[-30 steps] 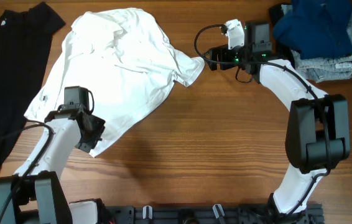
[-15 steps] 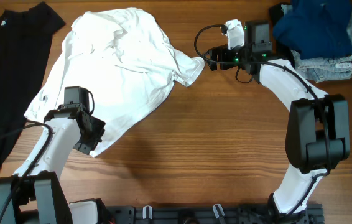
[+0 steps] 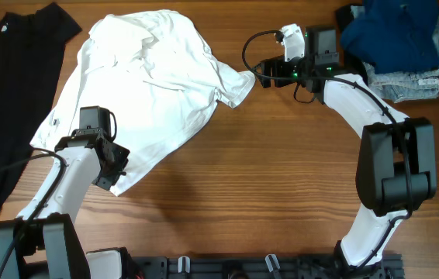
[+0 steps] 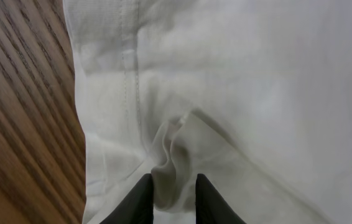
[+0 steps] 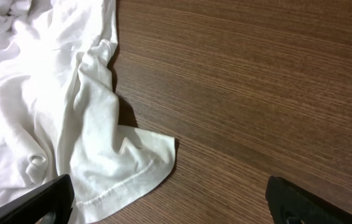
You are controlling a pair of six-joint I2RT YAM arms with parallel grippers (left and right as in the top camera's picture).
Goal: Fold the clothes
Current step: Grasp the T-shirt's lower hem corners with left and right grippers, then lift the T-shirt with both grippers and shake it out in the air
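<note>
The white T-shirt point(image 3: 153, 85) lies crumpled on the wooden table at upper left, no lettering showing. My left gripper point(image 3: 113, 172) is at the shirt's lower hem corner. In the left wrist view its fingers point(image 4: 173, 186) are closing on a fold of the white fabric point(image 4: 226, 81). My right gripper point(image 3: 260, 72) is open and empty, just right of the shirt's sleeve tip point(image 3: 239, 84). In the right wrist view the wide-spread fingers point(image 5: 170, 199) hover by the sleeve hem point(image 5: 120, 168).
A long black garment point(image 3: 6, 93) lies along the left edge. A folded navy piece point(image 3: 394, 31) on pale denim point(image 3: 409, 81) sits at the back right. Bare wood point(image 3: 281, 178) spans the middle and front.
</note>
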